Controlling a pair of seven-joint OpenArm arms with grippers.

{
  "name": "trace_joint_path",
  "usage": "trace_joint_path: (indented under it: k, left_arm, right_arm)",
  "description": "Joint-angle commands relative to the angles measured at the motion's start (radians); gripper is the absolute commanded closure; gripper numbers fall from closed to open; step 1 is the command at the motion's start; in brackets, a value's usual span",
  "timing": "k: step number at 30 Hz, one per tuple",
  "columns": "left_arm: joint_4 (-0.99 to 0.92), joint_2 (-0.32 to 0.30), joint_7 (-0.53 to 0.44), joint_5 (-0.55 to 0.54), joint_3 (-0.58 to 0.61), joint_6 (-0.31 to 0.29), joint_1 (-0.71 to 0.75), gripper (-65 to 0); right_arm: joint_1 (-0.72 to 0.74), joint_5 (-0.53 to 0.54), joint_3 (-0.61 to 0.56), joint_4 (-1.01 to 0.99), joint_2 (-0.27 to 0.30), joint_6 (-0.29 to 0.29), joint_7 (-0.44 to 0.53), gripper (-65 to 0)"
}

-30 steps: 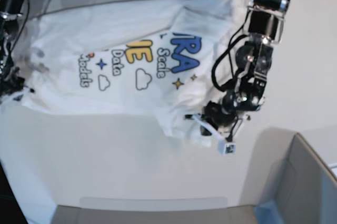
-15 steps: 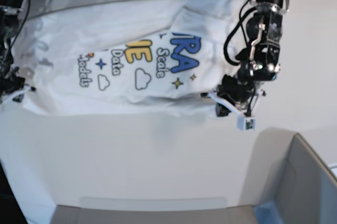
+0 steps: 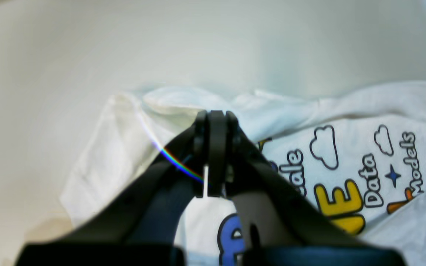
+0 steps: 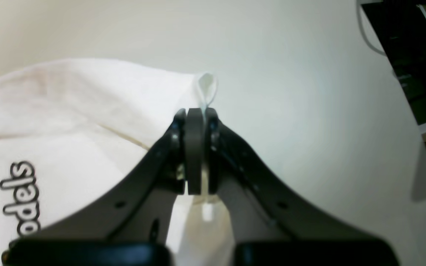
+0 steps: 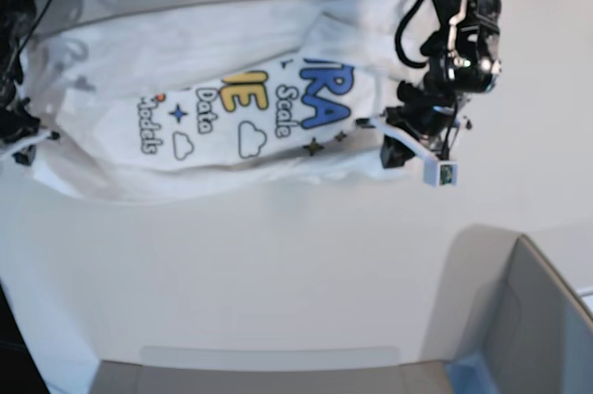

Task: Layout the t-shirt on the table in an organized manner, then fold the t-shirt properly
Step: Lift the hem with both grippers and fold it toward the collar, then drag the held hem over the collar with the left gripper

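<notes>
Nearest, grey box: the grey box (image 5: pixel 533 320) sits at the near right corner of the base view, on the white tabletop (image 5: pixel 278 264), well apart from the cloth.
Bare tabletop: a broad plain stretch lies between the box and the shirt's near hem.
T-shirt: the t-shirt (image 5: pixel 222 107) lies stretched sideways across the far half of the tabletop, print facing up, with blue and yellow letters, a cloud and stars showing; its near edge is rumpled and one flap is folded over near the blue letters.
Left pincer: the left pincer (image 3: pixel 213 122) is pressed together on a bunched fold at the shirt's edge, with white cloth showing between the black tips; in the base view it stands at the shirt's right end (image 5: pixel 394 139).
Right pincer: the right pincer (image 4: pixel 196 114) is pinched tight on a thin corner of the shirt, a small loop of cloth poking out past the tips; in the base view it is at the shirt's left end (image 5: pixel 23 139), close to the frame edge.
Far edge: the shirt's far hem runs just beside the tabletop's curved far rim.
</notes>
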Motion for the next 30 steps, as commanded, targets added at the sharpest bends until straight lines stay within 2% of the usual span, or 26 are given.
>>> trace_joint_path:
  k: [1, 4, 9, 13, 16, 20, 24, 30]
  left_arm:
    - [0.02, -0.007, -0.016, -0.005, -0.007, -0.001, -0.002, 0.0]
    - [0.021, -0.008, -0.016, -0.079, -0.012, -0.001, 0.018, 0.0]
    - [0.021, -0.067, -0.016, -0.266, -0.079, -0.001, 0.048, 0.0]
    - [0.021, -0.133, -0.016, -0.473, -0.138, 0.005, 0.064, 0.0]
    - [0.021, -0.157, -0.016, -0.57, -0.142, 0.008, 0.067, 0.0]
    - [0.021, -0.16, -0.016, -0.601, -0.132, 0.01, 0.099, 0.0]
    - [0.023, -0.16, -0.016, -0.608, -0.139, 0.01, 0.153, 0.0]
    - [0.023, -0.162, -0.016, -0.608, -0.142, 0.01, 0.217, 0.0]
  right_arm:
    - [-0.002, 0.005, 0.01, 0.022, 0.024, -0.001, 0.024, 0.0]
    - [-0.039, 0.005, 0.023, 0.027, 0.024, -0.001, 0.024, 0.0]
    - [-0.064, 0.005, 0.108, 0.025, -0.014, 0.002, 0.024, 0.0]
    - [-0.076, 0.004, 0.16, 0.019, -0.022, 0.067, 0.024, 0.0]
    - [-0.077, 0.001, 0.163, 0.019, -0.023, 0.07, 0.022, 0.0]
    - [-0.099, 0.001, 0.16, 0.017, -0.025, 0.068, 0.022, 0.0]
    - [-0.099, 0.001, 0.168, -0.018, -0.02, 0.068, -0.048, 0.0]
    - [-0.1, 0.001, 0.208, -0.053, -0.017, 0.076, -0.062, 0.0]
